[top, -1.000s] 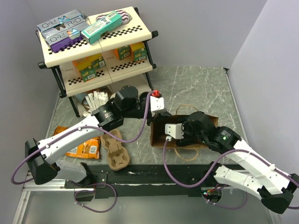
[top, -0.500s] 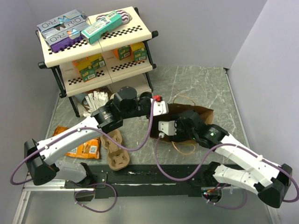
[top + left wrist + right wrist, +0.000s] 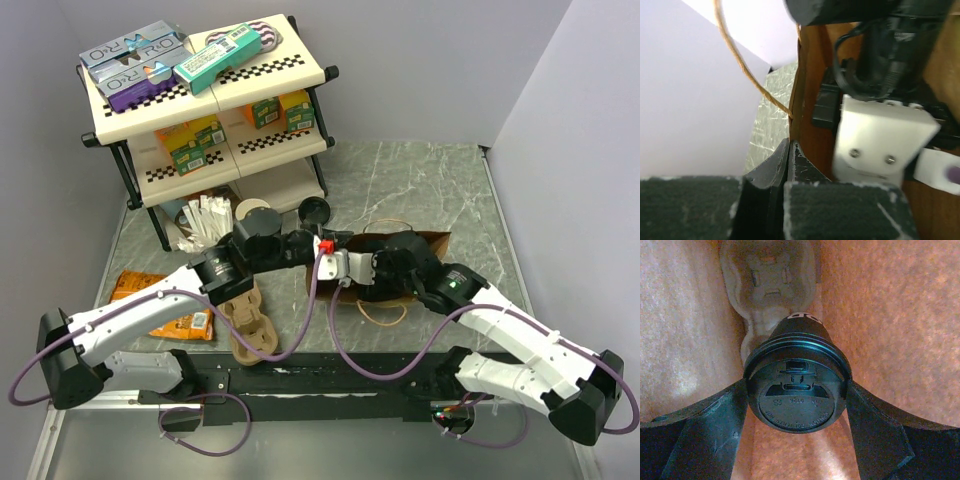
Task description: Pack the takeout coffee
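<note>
The takeout coffee point(image 3: 797, 390) shows in the right wrist view as a round black lid facing the camera, with a dark cup body behind it. My right gripper point(image 3: 796, 412) grips it, one finger pressed against each side of the lid. Both are inside the brown paper bag point(image 3: 436, 243), whose orange-brown walls fill that view. A pale pulp carrier point(image 3: 767, 270) lies deeper in the bag, just past the cup. My left gripper point(image 3: 788, 146) is shut, pinching the bag's rim point(image 3: 795, 100) at its left edge. In the top view the bag hides the cup.
A second black-lidded cup point(image 3: 315, 210) and a cream-topped cup point(image 3: 255, 212) stand by the shelf rack point(image 3: 205, 110). A cup of white sticks point(image 3: 205, 215), another pulp carrier point(image 3: 250, 320) and an orange snack bag point(image 3: 170, 315) lie at the left. The bag's string handle point(image 3: 385, 315) trails toward me.
The left gripper has moved slightly left, bringing the bag's left rim with it. The right arm has pushed farther left into the bag.
</note>
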`<action>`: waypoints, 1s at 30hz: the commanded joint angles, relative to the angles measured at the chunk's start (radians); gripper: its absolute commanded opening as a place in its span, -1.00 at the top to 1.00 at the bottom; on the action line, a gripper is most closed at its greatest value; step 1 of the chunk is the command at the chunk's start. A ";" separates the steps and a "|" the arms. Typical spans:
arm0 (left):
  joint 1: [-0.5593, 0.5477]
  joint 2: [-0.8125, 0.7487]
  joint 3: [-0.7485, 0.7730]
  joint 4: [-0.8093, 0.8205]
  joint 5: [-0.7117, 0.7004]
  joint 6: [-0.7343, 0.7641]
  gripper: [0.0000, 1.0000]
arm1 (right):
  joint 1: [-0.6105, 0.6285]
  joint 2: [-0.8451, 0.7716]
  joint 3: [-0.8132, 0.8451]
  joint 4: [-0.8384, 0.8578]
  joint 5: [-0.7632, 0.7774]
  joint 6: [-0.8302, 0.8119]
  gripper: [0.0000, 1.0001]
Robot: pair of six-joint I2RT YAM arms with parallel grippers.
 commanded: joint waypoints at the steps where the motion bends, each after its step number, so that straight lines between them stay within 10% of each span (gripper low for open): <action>1: -0.012 -0.029 -0.011 0.059 0.023 0.026 0.99 | 0.000 -0.019 -0.013 0.065 -0.009 0.031 1.00; 30: 0.004 -0.044 -0.076 0.108 0.082 0.012 0.99 | -0.075 0.015 -0.055 0.145 -0.090 -0.052 1.00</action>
